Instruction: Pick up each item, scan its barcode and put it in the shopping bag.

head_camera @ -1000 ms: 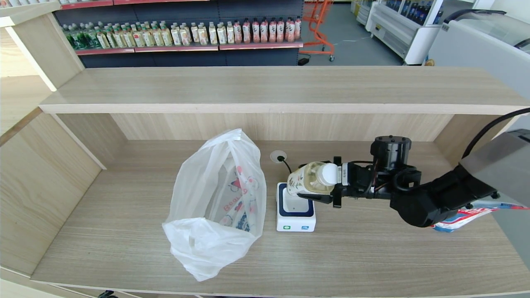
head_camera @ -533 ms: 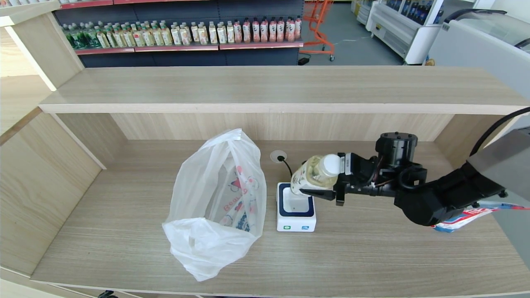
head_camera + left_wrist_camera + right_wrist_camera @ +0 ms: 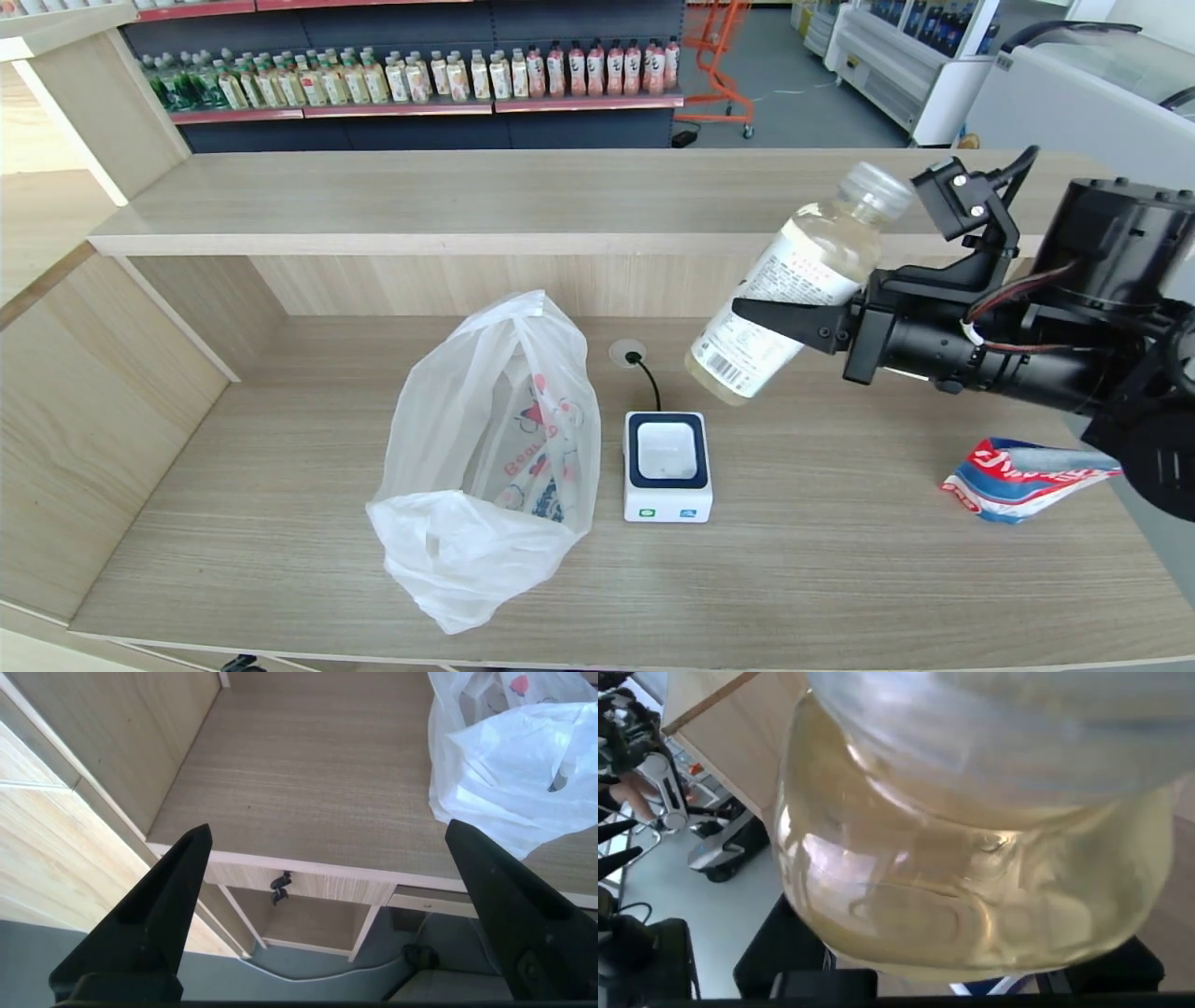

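Currently clamping right gripper on tilted clear plastic bottle of pale yellow drink, up in air near white square barcode scanner; holding left gripper spread wide apart.

The right arm consists of matte black cylindrical links, joined by a broad, drum-shaped joint housing. Thin red, white and black cables loop along the forearm. The boxy black wrist camera carries two silver screws. The right gripper and left gripper have black, wedge-shaped fingers tapering to blunt tips.
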{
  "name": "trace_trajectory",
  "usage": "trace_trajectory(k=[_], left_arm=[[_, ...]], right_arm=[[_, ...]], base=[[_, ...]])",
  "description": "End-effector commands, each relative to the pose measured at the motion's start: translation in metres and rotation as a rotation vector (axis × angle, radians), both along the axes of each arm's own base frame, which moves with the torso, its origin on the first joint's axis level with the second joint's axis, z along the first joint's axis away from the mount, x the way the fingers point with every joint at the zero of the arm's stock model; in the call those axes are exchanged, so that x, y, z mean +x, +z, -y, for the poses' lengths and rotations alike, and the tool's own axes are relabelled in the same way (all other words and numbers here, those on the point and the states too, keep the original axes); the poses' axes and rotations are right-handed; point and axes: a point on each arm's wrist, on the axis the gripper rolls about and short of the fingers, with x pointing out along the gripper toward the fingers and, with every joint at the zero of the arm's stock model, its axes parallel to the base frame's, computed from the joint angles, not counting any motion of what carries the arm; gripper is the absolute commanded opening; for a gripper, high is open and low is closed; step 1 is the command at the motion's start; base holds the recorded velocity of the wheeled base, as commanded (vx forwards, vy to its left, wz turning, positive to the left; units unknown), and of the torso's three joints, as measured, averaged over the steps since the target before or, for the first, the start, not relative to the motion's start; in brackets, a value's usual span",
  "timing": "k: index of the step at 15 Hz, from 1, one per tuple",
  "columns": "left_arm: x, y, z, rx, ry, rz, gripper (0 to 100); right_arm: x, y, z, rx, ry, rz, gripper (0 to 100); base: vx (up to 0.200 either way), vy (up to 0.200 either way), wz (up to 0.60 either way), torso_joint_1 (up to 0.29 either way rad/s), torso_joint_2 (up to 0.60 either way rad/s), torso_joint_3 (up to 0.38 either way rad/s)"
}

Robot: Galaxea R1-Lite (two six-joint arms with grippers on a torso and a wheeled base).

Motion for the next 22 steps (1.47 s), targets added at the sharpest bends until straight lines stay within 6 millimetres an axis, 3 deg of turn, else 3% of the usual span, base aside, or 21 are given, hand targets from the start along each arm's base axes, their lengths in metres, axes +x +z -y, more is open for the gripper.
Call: trace_trajectory(k=[1, 8, 15, 18, 19, 22], left_arm=[[0.0, 0.0, 0.0, 0.001, 0.001, -0.002, 100], [0.0, 0.0, 0.0, -0.012, 0.001, 0.0, 100], [0.0, 0.0, 0.0, -0.009, 0.001, 0.001, 100], [0.0, 0.0, 0.0, -0.008, 0.001, 0.001, 100], [0.0, 0.0, 0.0, -0.008, 0.001, 0.001, 100], [0.0, 0.0, 0.0, -0.008, 0.001, 0.001, 100]], right_arm=[[-0.033, 0.011, 0.015, 0.018, -0.02, 0.01, 0], [-0.047, 0.017, 0.023, 0.107, -0.031, -0.098, 0], [-0.043, -0.006, 0.012, 0.126, -0.132, -0.378, 0], [-0.032, -0.016, 0.001, 0.108, -0.148, -0.412, 0], [-0.015, -0.024, -0.007, 0.089, -0.176, -0.44, 0], [0.004, -0.036, -0.019, 0.059, -0.241, -0.478, 0]], base=[[0.0, 0.0, 0.0, 0.0, 0.0, 0.0], [0.0, 0.029, 0.0, 0.0, 0.0, 0.0], [0.0, 0.171, 0.0, 0.001, 0.0, 0.001], [0.0, 0.0, 0.0, 0.0, 0.0, 0.0], [0.0, 0.0, 0.0, 0.0, 0.0, 0.0], [0.0, 0.0, 0.0, 0.0, 0.0, 0.0]])
